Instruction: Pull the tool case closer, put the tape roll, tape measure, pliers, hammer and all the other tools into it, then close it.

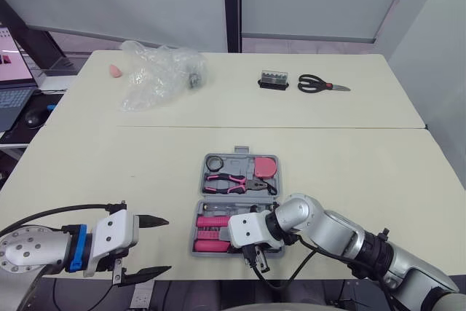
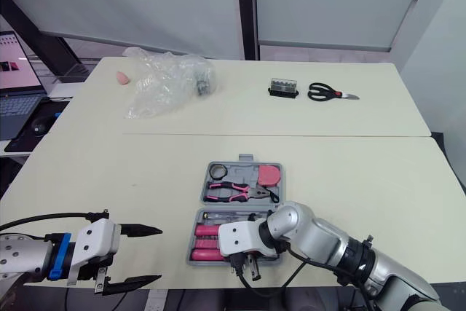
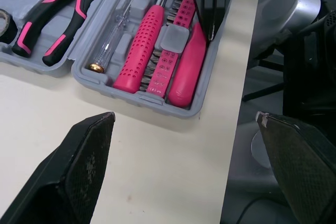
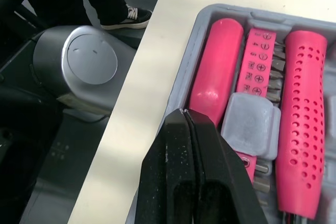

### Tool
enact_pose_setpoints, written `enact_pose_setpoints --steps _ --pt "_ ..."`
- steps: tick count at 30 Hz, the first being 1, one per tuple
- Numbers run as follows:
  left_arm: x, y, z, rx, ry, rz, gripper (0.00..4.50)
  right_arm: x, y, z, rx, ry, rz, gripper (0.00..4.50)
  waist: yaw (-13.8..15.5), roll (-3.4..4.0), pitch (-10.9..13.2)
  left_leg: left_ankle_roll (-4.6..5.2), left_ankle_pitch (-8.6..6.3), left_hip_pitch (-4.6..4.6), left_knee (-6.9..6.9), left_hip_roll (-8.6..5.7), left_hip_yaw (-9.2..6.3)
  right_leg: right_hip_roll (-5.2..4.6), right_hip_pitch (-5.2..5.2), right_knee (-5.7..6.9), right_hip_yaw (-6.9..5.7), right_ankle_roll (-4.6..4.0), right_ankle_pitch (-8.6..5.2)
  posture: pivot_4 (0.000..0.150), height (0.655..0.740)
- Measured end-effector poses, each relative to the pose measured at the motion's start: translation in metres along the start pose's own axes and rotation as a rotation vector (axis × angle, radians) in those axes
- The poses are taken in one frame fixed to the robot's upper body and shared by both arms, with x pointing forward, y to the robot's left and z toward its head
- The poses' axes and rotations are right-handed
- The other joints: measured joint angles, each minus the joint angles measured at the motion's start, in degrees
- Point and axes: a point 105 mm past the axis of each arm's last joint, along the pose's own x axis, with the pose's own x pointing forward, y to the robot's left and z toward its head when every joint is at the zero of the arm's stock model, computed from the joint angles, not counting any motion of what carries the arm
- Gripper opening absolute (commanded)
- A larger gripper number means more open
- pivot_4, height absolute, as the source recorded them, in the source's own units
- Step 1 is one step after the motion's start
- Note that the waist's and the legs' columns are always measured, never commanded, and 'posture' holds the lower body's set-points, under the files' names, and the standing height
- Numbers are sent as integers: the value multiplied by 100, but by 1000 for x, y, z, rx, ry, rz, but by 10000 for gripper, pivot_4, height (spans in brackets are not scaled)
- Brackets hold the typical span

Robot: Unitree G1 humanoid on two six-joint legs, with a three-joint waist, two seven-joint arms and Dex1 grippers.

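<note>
**Head view.** Case [image 1: 237, 161]: lies open and flat at the near edge of the table [image 1: 349, 172].
- Far half holds the tape roll [image 1: 215, 162], pliers [image 1: 229, 182] and tape measure [image 1: 264, 167].
- Near half holds pink-handled tools.
- Left gripper [image 1: 149, 247]: left of the case and apart from it, fingers spread wide and empty.
- Right gripper [image 1: 256, 261]: over the case's near edge, pointing down.
- Scissors [image 1: 320, 85] and bag [image 1: 156, 74]: on the far side of the table.

**Left wrist view.** Fingers [image 3: 84, 171] are wide apart over bare table. The case lies beyond the tips, clear of them.

**Right wrist view.** Fingers [image 4: 178, 166] are pressed together, gripping nothing.
- The tips sit over the case's near edge, at the end of a smooth pink handle [image 4: 215, 72]. Whether they touch it cannot be told.
- The bit holder [image 4: 256, 72] and dotted handle [image 4: 304, 114] lie alongside.
</note>
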Motion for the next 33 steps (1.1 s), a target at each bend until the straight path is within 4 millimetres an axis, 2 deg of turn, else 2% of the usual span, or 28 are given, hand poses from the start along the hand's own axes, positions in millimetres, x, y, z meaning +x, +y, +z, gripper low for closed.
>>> enact_pose_setpoints --steps 3,5,8,9,10,13,15,18,21,25,26,33 --pt "-1 0 1 -17 -21 6 45000 -8 -5 7 31 -65 -32 347 3 0 0 0 0 -2 0 0 -1 0 10 0 0 0 0 1500 7400" --pt "-3 4 1 -43 -31 30 45000 -20 -11 20 16 -130 -64 347 5 0 0 0 0 -1 0 0 -2 0 22 0 -2 0 0 1500 7400" --pt "-6 29 0 -98 -46 162 45000 -51 -18 35 -1 -257 -148 347 33 -1 0 0 0 -1 3 -3 -15 0 33 -1 -11 1 0 1500 7400" --pt "-7 35 -1 -114 -48 187 45000 -61 -19 34 -3 -265 -175 347 32 -1 0 0 0 -1 4 -5 -14 -3 36 -3 -11 1 0 1500 7400" --pt "-9 40 -3 -128 -54 209 45000 -74 -23 29 6 -261 -212 347 30 -2 -1 0 0 0 5 -7 -11 -7 37 -4 -10 3 1 1500 7400" --pt "-9 55 -7 -125 -94 251 38718 -108 -29 5 58 -196 -318 0 37 -1 0 0 0 0 3 -9 -10 -8 37 -5 -12 2 1 1500 7400" --pt "-4 65 -13 -119 -107 262 33293 -127 -30 -18 111 -116 -384 0 33 -2 0 0 0 0 1 -7 -11 -5 37 -5 -12 1 1 1500 7400" --pt "8 76 -28 -94 -82 244 23246 -144 -32 -56 163 10 -464 0 25 -3 -1 0 0 2 1 -8 -5 -4 36 -5 -9 1 1 1500 7400" --pt "20 82 -38 -64 -64 213 13862 -140 -31 -75 183 56 -482 0 -22 -3 -1 1 0 1 -1 -5 2 0 30 -3 -2 1 1 1500 7400" --pt "42 90 -49 -16 -37 171 1466 -122 -35 -93 182 95 -476 0 -37 -3 0 0 0 -3 4 -4 2 4 26 1 -2 1 1 1500 7400" --pt "47 91 -52 -11 -29 161 168 -119 -35 -98 177 110 -467 0 -36 -3 0 0 0 -3 6 -5 2 3 28 0 -1 2 1 1500 7400" --pt "66 99 -51 44 -38 145 168 -104 -39 -106 150 125 -454 0 0 -2 0 0 1 -1 11 -5 -1 3 33 4 -5 2 2 1500 7400"
